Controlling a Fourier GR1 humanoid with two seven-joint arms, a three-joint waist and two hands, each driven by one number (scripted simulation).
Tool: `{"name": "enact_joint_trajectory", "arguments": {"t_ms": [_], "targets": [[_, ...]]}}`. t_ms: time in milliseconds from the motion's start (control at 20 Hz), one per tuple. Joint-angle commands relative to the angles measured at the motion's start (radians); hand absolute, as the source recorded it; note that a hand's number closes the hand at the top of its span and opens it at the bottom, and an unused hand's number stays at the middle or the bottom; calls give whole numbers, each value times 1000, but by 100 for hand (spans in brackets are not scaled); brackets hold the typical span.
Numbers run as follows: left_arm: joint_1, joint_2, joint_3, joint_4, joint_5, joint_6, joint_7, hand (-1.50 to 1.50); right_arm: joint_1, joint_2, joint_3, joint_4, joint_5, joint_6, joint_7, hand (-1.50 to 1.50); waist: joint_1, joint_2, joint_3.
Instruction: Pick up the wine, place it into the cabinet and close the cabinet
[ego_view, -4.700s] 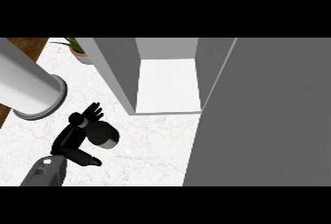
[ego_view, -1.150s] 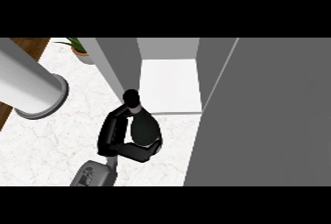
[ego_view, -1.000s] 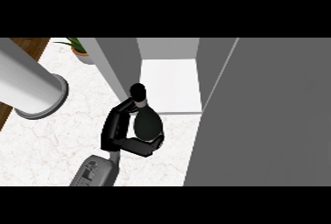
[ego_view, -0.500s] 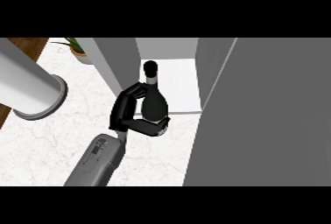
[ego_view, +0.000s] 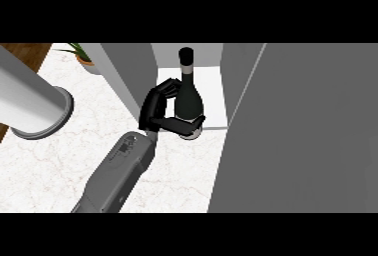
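The big grey cabinet door (ego_view: 310, 130) fills the side toward 3 o'clock and hides whatever is behind it. Only one hand shows, the left hand (ego_view: 159, 112); its grey arm is cut off at the bottom edge. Its fingers are curled round the dark wine bottle (ego_view: 189, 97). The bottle's neck points to 12 o'clock, into the open cabinet (ego_view: 210, 80), over the white shelf. A potted plant (ego_view: 85, 57) sits at 11 o'clock, half cut off.
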Motion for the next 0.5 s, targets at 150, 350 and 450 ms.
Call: {"name": "enact_joint_trajectory", "arguments": {"t_ms": [150,350,450], "targets": [[-163,0,24,197,86,19,-49,150,53,-31,8,-201,-1,3,60,-150,-15,4,0],[-195,0,-43,236,131,83,-26,150,47,-36,-35,-206,-67,26,59,-150,-18,4,0],[-284,0,-2,337,77,93,-33,150,54,-15,7,-169,-41,23,12,-150,-26,8,0]]}}
